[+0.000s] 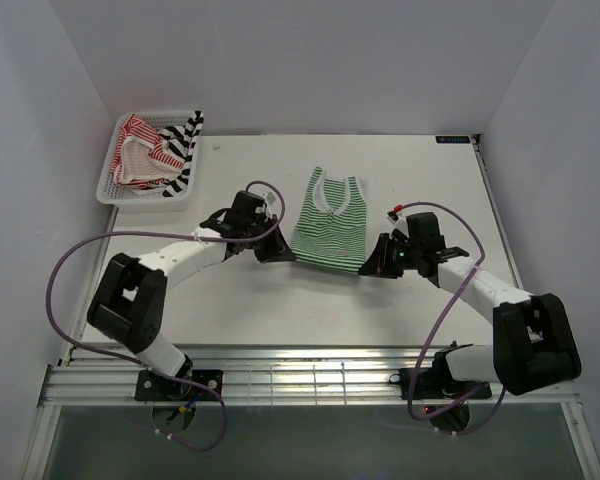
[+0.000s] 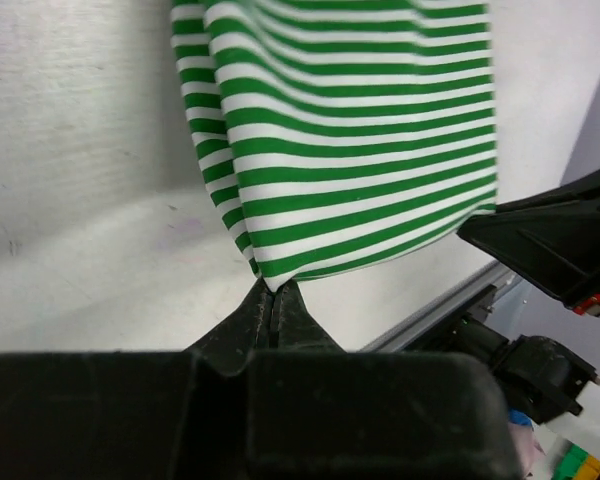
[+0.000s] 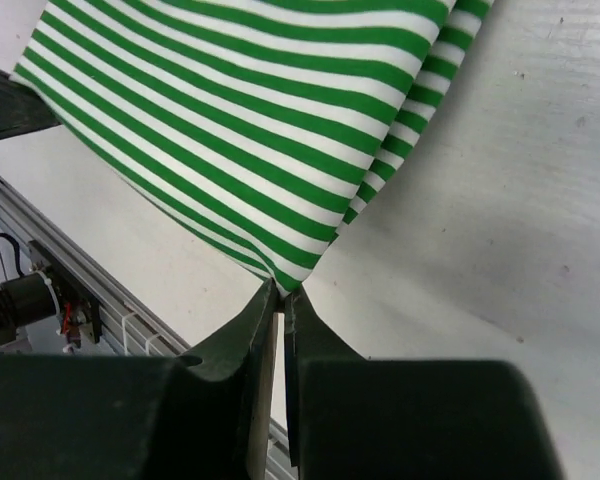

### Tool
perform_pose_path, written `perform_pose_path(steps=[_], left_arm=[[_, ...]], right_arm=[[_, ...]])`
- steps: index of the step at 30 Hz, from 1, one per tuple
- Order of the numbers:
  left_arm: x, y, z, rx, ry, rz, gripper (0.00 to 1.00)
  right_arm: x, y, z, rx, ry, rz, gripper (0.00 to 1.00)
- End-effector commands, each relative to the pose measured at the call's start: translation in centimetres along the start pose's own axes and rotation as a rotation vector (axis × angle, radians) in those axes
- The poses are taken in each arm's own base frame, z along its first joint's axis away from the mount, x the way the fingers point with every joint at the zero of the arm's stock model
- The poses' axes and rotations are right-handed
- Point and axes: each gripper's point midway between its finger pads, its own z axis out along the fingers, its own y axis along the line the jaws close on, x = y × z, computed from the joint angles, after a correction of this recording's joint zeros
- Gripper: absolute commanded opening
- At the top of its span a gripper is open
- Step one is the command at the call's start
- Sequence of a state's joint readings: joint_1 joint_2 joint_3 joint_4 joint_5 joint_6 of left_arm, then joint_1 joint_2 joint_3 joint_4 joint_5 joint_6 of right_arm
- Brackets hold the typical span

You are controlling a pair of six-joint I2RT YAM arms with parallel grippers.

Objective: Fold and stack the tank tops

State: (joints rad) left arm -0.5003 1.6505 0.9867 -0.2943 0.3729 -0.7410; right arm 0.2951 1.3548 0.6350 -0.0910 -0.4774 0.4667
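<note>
The white table is shown from above, with both arms reaching in from its near edge. The green-and-white tank top is spread at the table's centre, its neckline at the far end and its hem at the near end. A white mesh basket is set at the far left corner. In it the red-and-white tank top is bunched on the left, and the black-and-white tank top is draped over the right rim. The left gripper is seen clamped tight on the near left hem corner of the green-and-white top. The right gripper is pinched, all but closed, on the near right hem corner.
</note>
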Motion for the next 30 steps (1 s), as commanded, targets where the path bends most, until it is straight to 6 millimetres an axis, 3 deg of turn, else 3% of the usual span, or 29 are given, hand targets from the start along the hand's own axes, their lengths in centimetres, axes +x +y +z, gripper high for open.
perform_pose_path(steps=[1, 6, 10, 15, 24, 30], left_arm=[[-1.0, -1.9, -4.2, 0.003, -0.115, 0.018, 0.00], [-0.8, -3.7, -6.8, 0.032, -0.132, 0.019, 0.00], [-1.7, -5.1, -8.7, 0.042, -0.167, 0.032, 0.00], [-3.2, -6.5, -10.8, 0.041, -0.232, 0.055, 0.00], [-6.1, -6.4, -10.0, -0.019, -0.271, 0.050, 0.00], [-8.4, -6.3, -8.1, -0.034, -0.257, 0.051, 0.00]], right_arm=[[0.8, 1.0, -2.4, 0.002, 0.007, -0.013, 0.08], [-0.4, 2.7, -5.5, 0.025, -0.063, -0.038, 0.08], [-2.5, 4.7, -7.9, 0.017, -0.117, -0.065, 0.08], [-4.3, 6.0, -9.3, -0.010, -0.142, -0.074, 0.08], [-7.3, 6.5, -9.4, -0.045, -0.150, -0.069, 0.08], [-9.3, 5.7, -8.9, -0.033, -0.154, -0.069, 0.08]])
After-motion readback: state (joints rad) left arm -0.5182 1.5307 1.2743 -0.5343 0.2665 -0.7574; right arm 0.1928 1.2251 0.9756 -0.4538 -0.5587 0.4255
